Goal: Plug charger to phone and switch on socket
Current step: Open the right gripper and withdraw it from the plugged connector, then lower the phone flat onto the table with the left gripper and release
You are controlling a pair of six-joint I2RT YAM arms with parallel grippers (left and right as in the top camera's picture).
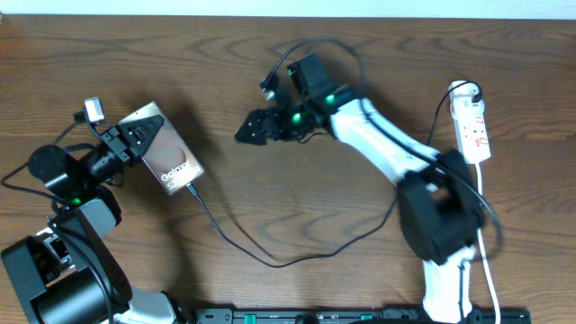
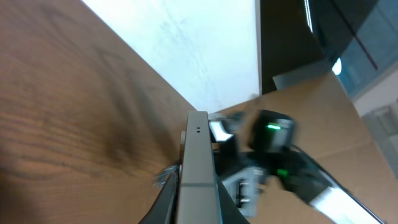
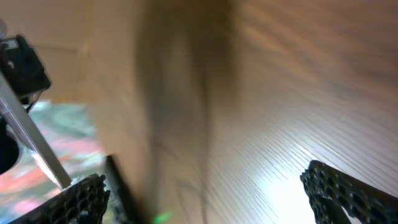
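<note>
The phone (image 1: 168, 158), a brownish-grey slab with white lettering, is held up above the left of the table. My left gripper (image 1: 135, 141) is shut on its upper-left end. In the left wrist view the phone (image 2: 199, 168) runs edge-on between the two dark jaws of that gripper (image 2: 198, 213). The charger (image 1: 243, 245), a thin black cable, meets the phone's lower-right end and loops across the table under the right arm to the socket. The socket (image 1: 472, 121), a white power strip, lies at the far right. My right gripper (image 1: 248, 129) hovers open mid-table, and in the right wrist view this gripper (image 3: 217, 193) has nothing between its fingers.
The socket's white cord (image 1: 486, 234) runs down the right side past the right arm's base (image 1: 441, 216). The left arm's base (image 1: 54, 270) fills the lower-left corner. The right wrist view is blurred, showing mostly wood grain.
</note>
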